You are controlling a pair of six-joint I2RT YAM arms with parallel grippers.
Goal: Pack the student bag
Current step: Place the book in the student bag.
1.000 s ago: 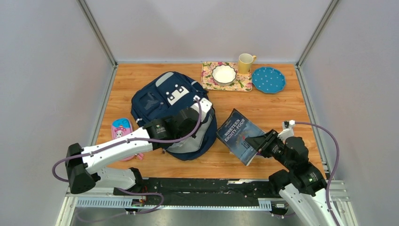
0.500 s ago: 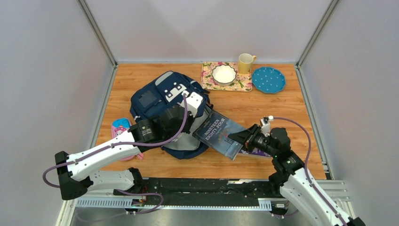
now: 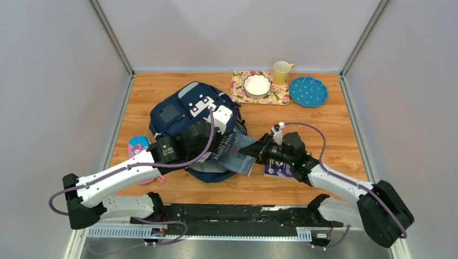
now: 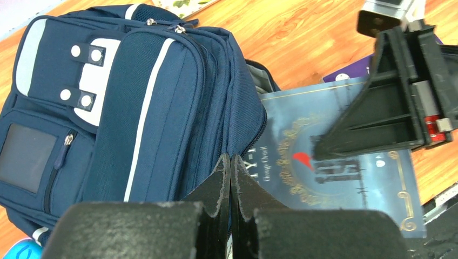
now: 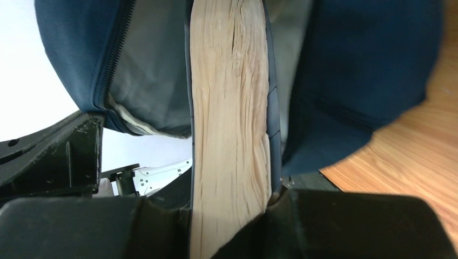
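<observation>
Firstly, far left: pink case [image 3: 139, 147] on table [image 3: 340, 118], just beside bag, partly hidden by left arm.
Bag [image 3: 178, 116]: left-centre of table, lying front pockets up, main mouth open toward the right.
Left gripper [image 3: 217, 132]: over bag's right side; fingers [image 4: 213, 189] pressed together, pinching the edge of bag's mouth.
Book [image 3: 233, 152]: dark cover, tilted, leading end inside bag's mouth, trailing end outside.
Right gripper [image 3: 261, 152]: clamped on book's trailing edge; page block visible between fingers [image 5: 351, 226] in wrist view, grey lining to its left.
Purple book [image 3: 278, 168]: flat on table, under right arm.
Far edge: white bowl [image 3: 256, 84] on floral mat [image 3: 237, 91]; yellow mug [image 3: 281, 72] at mat's far right corner; blue dotted plate [image 3: 308, 91] just right of mat.
</observation>
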